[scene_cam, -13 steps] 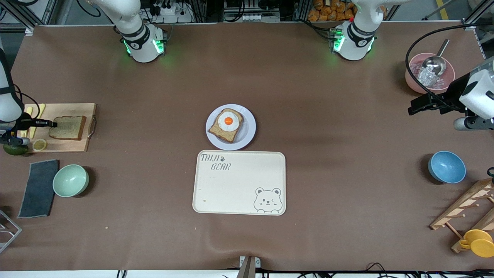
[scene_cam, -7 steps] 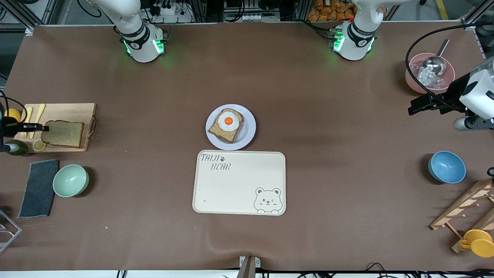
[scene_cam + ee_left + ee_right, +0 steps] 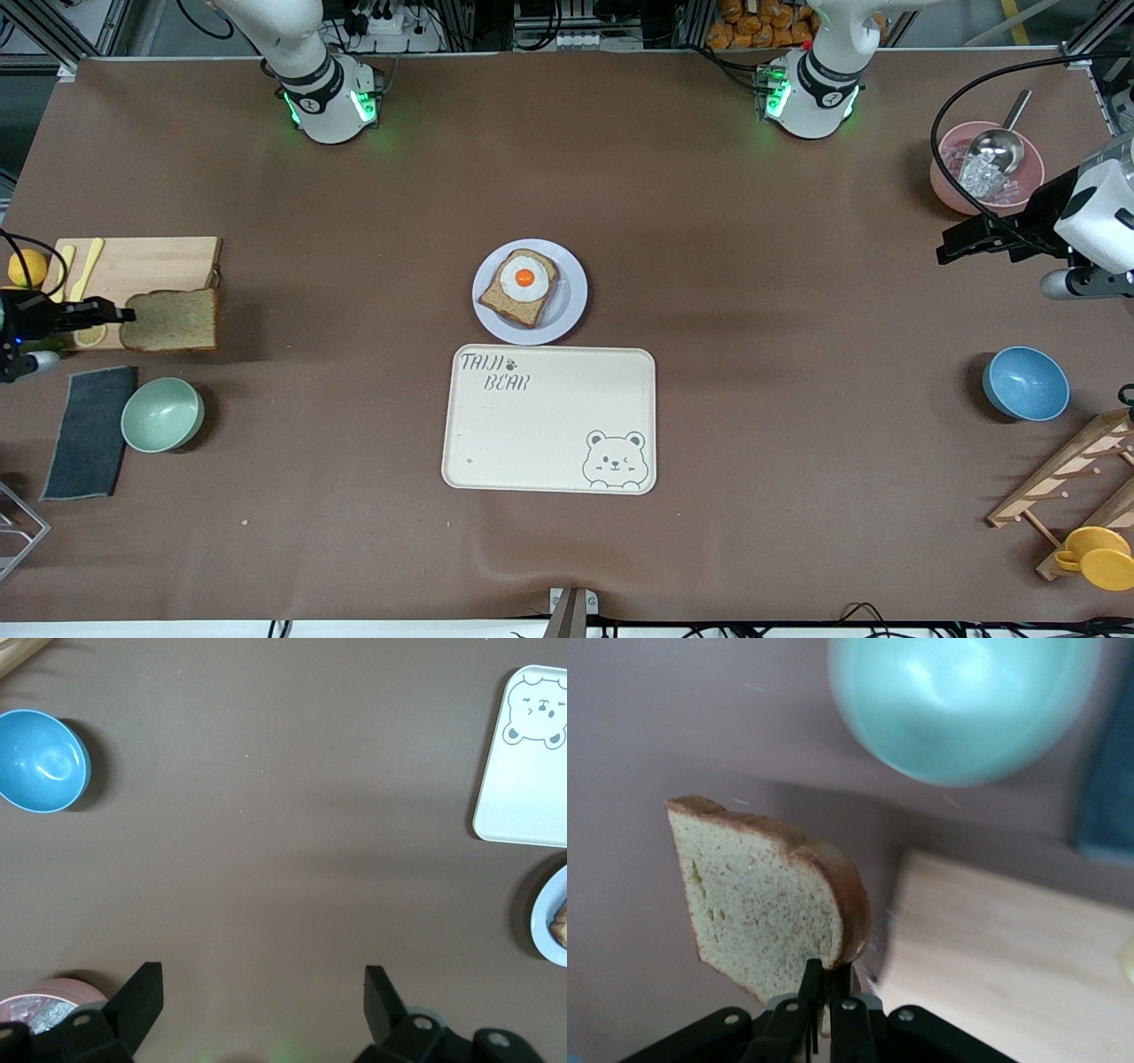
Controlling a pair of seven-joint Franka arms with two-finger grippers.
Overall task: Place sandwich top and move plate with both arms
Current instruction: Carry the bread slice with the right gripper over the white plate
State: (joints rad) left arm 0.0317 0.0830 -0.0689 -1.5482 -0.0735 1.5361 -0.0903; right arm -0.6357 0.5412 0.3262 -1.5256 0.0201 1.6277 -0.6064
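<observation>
Right gripper (image 3: 113, 313) pinches sandwich top (image 3: 170, 320) by crust edge, lifted over cutting board (image 3: 146, 266) corner, ready for carry to egg slice (image 3: 520, 286) on plate (image 3: 567, 306); left gripper (image 3: 261, 997) waits wide near pink bowl (image 3: 948, 190)

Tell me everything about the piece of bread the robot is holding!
The sandwich top is a plain square slice of tan, speckled wholemeal bread with a darker brown crust and no topping. The right gripper pinches it shut by one edge, so it hangs in the air, lying roughly flat over the edge of the wooden cutting board, close to the mint green bowl. Only the gripper's fingers touch it.
</observation>
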